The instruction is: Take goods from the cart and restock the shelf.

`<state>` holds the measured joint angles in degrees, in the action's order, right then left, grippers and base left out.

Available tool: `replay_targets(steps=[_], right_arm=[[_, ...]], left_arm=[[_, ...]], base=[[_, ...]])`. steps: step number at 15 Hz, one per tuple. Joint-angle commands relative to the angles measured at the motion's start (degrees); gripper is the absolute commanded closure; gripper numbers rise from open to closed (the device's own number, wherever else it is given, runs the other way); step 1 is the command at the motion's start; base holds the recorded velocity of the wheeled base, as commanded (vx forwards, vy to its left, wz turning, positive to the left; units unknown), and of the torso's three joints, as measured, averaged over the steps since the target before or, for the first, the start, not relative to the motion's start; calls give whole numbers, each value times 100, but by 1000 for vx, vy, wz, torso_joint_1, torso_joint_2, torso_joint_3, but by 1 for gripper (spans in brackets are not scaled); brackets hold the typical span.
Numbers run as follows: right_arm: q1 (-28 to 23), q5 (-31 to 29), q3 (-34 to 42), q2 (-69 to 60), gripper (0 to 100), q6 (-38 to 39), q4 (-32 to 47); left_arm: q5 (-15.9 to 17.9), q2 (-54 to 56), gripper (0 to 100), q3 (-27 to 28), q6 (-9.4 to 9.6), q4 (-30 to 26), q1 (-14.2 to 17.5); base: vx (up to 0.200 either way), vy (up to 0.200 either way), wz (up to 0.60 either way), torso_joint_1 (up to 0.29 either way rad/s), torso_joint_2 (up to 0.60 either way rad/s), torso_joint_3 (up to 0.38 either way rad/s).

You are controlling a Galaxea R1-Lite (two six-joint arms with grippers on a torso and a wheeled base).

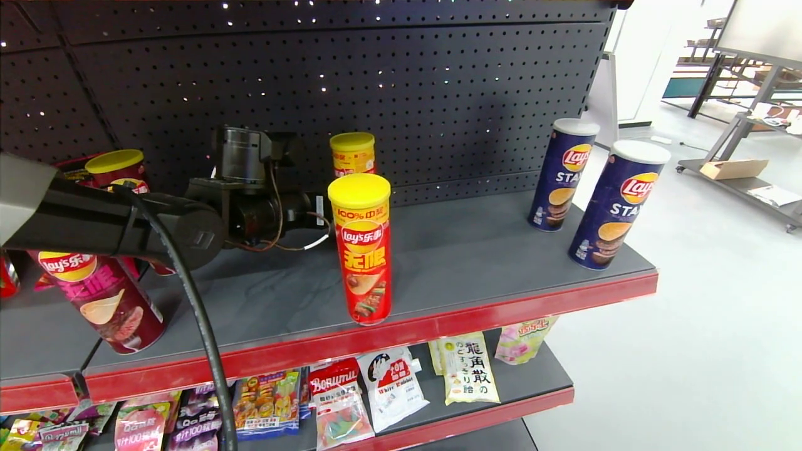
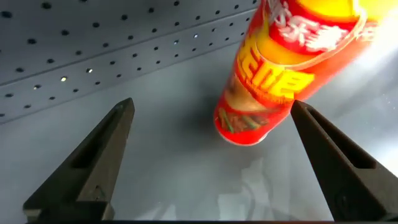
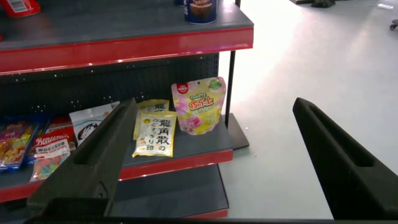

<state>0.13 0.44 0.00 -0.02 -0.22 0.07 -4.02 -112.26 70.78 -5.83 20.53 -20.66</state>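
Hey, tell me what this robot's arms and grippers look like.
The left arm is a black tube with a pale grey segment. It has a thick black cable running along it, a silver cylindrical wrist motor and thin brown and white wires. The left gripper and right gripper each have two dark, wedge-shaped, tapering fingers.

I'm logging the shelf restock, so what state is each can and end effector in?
Front red can: upright, lid on.
Rear yellow-lidded can: upright, lid on.
Near blue can: upright, lid on.
Far blue can: upright, lid on.
Maroon can: standing.
Left end effector: open, empty.
Right end effector: open, empty.
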Motion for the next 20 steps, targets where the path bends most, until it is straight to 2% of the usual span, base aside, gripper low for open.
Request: replay_targets(steps=[1, 7, 9, 12, 14, 15, 16, 17, 18, 19, 20], right_arm=[[4, 0, 0, 2, 0, -4, 1], [4, 0, -9, 2, 0, -4, 1], [4, 0, 0, 2, 0, -4, 1], [4, 0, -9, 2, 0, -4, 1], [4, 0, 0, 2, 0, -4, 1], [4, 0, 0, 2, 0, -4, 1], [4, 0, 0, 2, 0, -4, 1], [4, 0, 0, 2, 0, -4, 1], [4, 0, 0, 2, 0, -4, 1], [4, 0, 0, 2, 0, -4, 1], [4, 0, 0, 2, 0, -4, 1]], left_arm=[[-2, 178, 0, -143, -6, 4, 45], [7, 469, 0, -451, -6, -14, 54], [7, 732, 0, -715, -6, -40, 115], [7, 1611, 0, -1479, -6, -49, 194], [24, 2402, 0, -2024, 73, -75, 185], [-11, 3263, 0, -2569, 495, -207, 352], [24, 3993, 0, -2921, 1005, -418, 845], [235, 4766, 0, -3228, 1453, -814, 1346], [455, 5109, 0, -3325, 1470, -1033, 1495], [1290, 6234, 0, -3422, 1198, -1895, 1741], [1685, 6955, 0, -3439, 1119, -2633, 1855]], base=[[0, 0, 0, 0, 0, 0], [0, 0, 0, 0, 0, 0], [0, 0, 0, 0, 0, 0], [0, 0, 0, 0, 0, 0], [0, 0, 0, 0, 0, 0], [0, 0, 0, 0, 0, 0], [0, 0, 0, 0, 0, 0], [0, 0, 0, 0, 0, 0], [0, 0, 0, 0, 0, 0], [0, 0, 0, 0, 0, 0], [0, 0, 0, 0, 0, 0]])
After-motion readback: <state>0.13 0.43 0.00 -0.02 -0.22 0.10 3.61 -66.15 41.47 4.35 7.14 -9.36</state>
